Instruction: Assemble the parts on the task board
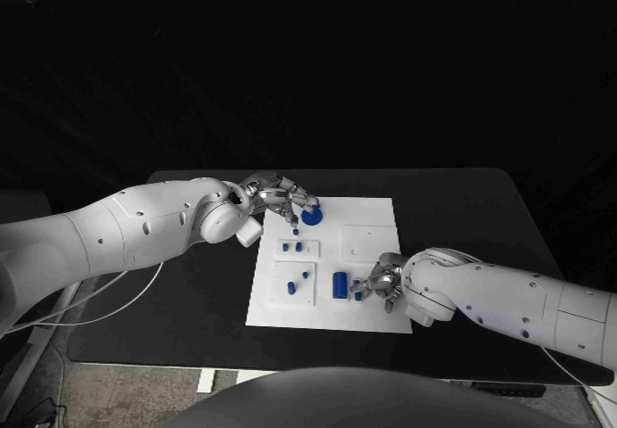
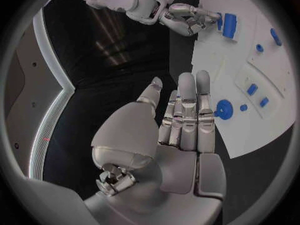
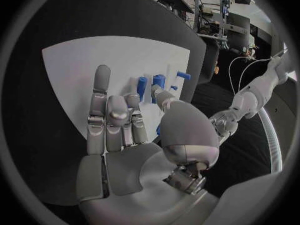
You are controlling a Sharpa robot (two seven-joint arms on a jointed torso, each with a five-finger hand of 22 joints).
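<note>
The white task board lies mid-table. A blue gear stands at its far left corner, and my left hand hovers just beside it. In the left wrist view that hand has straight fingers close together, holding nothing, with the gear next to the fingertips. A blue cylinder lies near the board's front edge. My right hand sits right beside it, fingers partly curled and apart. The cylinder lies just beyond those fingertips; contact is unclear.
Small blue parts stand in a left block of the board, and another part lies in a square recess nearer the front. A tiny blue piece lies by the right hand. The black table surrounds the board.
</note>
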